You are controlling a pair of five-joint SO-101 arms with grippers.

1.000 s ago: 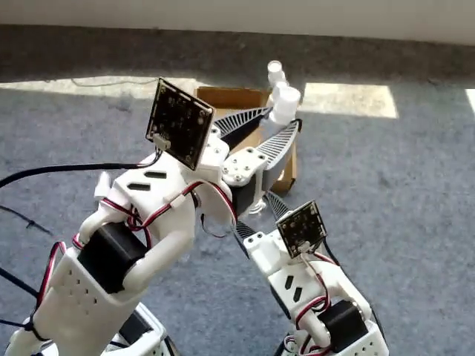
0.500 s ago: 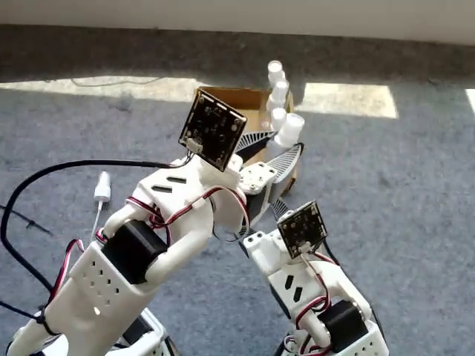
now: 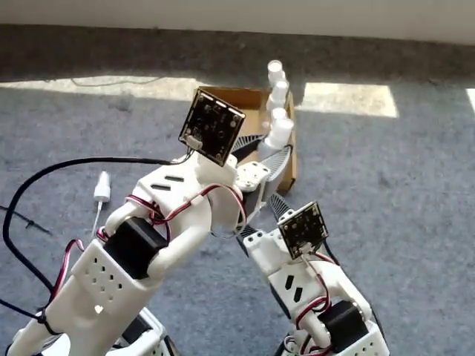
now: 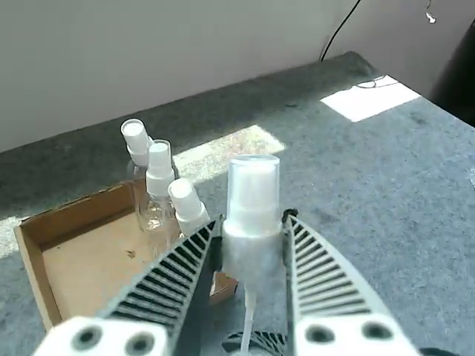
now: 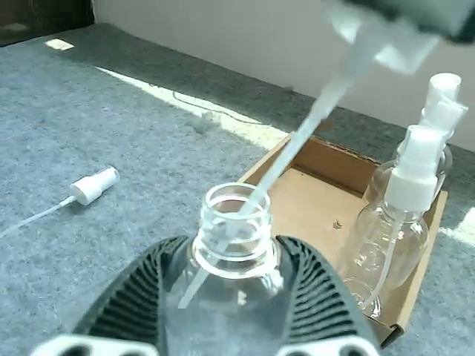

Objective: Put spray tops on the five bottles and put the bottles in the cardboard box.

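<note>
We see the left gripper [image 4: 251,221] pinching a spray top [image 4: 252,185] by its collar, 1 ribbed finger on each side, cap upward. Its thin tube [image 5: 297,148] slants down into the open neck of a clear bottle [image 5: 231,215], and the collar sits above the neck, not touching it. The right gripper [image 5: 234,248] clamps that bottle upright by its shoulders.

In the high view the cardboard box [image 3: 230,96] lies on the grey carpet [image 3: 386,193] at 12 o'clock from both arms. 3 bottles [image 3: 276,93] with tops fitted stand in a row along its 3 o'clock wall. A loose spray top [image 3: 102,187] lies on the carpet at 9 o'clock from the left arm, well apart from the box.
</note>
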